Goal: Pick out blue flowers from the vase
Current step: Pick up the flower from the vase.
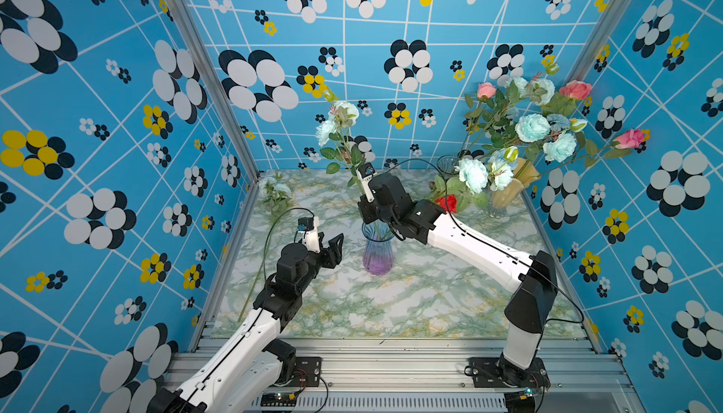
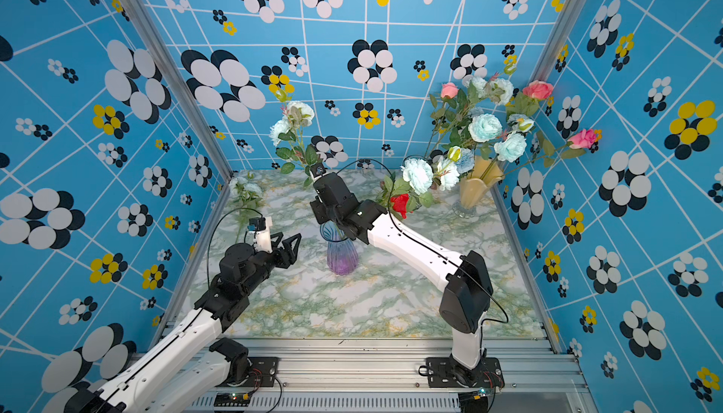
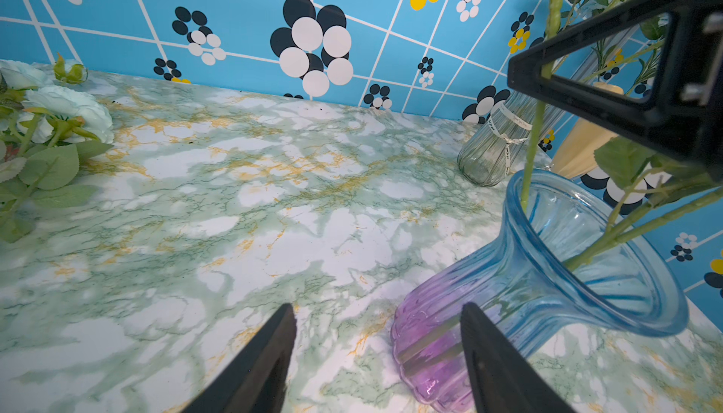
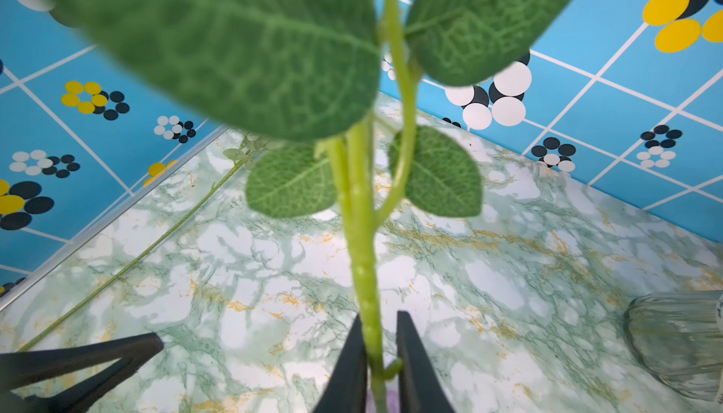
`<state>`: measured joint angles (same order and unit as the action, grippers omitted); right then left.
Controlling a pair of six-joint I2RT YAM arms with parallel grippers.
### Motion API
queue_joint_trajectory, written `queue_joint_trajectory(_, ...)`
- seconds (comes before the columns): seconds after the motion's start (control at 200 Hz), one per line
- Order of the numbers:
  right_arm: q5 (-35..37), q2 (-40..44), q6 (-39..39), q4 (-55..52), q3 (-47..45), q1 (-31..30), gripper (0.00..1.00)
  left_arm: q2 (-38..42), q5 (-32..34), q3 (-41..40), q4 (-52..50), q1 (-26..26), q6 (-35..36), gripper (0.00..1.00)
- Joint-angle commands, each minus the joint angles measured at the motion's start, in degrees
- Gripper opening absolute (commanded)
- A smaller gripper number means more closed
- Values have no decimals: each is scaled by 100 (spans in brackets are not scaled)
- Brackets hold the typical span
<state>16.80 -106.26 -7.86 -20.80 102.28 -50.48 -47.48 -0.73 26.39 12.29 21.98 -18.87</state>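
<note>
The right gripper (image 4: 378,319) stands directly above the mouth of the blue-to-purple glass vase (image 1: 377,252), near the middle of the marble-patterned table (image 1: 410,301). Its fingers (image 4: 346,368) are closed against the green stem (image 4: 360,258) of one blue flower sprig and pinch it from both sides, just below a pair of leaves. The sprig rises out of this vase toward the back wall. Its pale blue blooms (image 1: 344,113) stand above the gripper in both top views. The left gripper (image 3: 375,348) sits low on the left side of the same vase, near the glass but apart from it. Its fingers (image 3: 270,356) are spread wide and hold nothing. A second blue flower sprig (image 1: 276,192) lies flat on the table at the far left corner, with its long stem running along the left wall toward the front. More blue flowers (image 1: 532,127) stand in the yellow vase (image 1: 512,192) at the far right corner, mixed with pink roses (image 1: 575,89). A red rose (image 1: 446,201) hangs low beside that vase. A clear glass vase (image 1: 448,164) stands at the back, between the other two vases.
</note>
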Motion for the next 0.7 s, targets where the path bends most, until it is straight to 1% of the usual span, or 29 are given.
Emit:
queue_joint_trajectory(0.0, -97, 73, 90, -126, 183, -6, 7, 1, -131, -95, 177, -62, 17, 69)
queue_joint_trajectory(0.1, -139, 192, 135, -165, 170, -14, 0, -20, -129, -101, 194, -59, 27, 70)
queue_joint_trajectory(0.48, -136, 817, 598, -566, 326, -61, 0, -197, -188, -106, 292, -71, 4, 70)
queue_joint_trajectory(0.695, -444, 1359, 595, -656, 311, -62, 0, -331, -176, -96, 309, -69, -6, 69)
